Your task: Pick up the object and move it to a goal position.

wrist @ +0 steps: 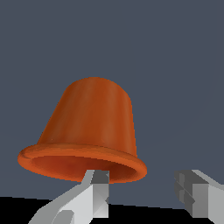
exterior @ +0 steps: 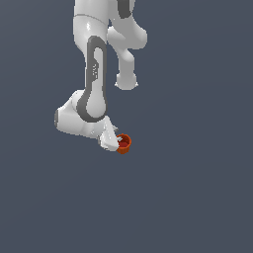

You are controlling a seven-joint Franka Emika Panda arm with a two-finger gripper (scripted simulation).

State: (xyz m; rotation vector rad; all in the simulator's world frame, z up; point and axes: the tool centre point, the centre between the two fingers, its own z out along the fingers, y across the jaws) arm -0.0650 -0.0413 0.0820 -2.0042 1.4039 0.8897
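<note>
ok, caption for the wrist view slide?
Orange cup close to the open gripper, one finger at its rim.

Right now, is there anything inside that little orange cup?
The orange cup shows only a darker red inside near its rim, nothing in it; deeper in, a jaw finger and the wall block sight.

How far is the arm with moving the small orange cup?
Done: the claw has reached the orange cup. In hand: in the wrist view one finger sits at the cup's rim and the other stands beside it, apart, so the grip is not closed. Whether the cup rests on the floor is unclear. Left: closing, lifting and carrying it; no goal mark is visible.
</note>
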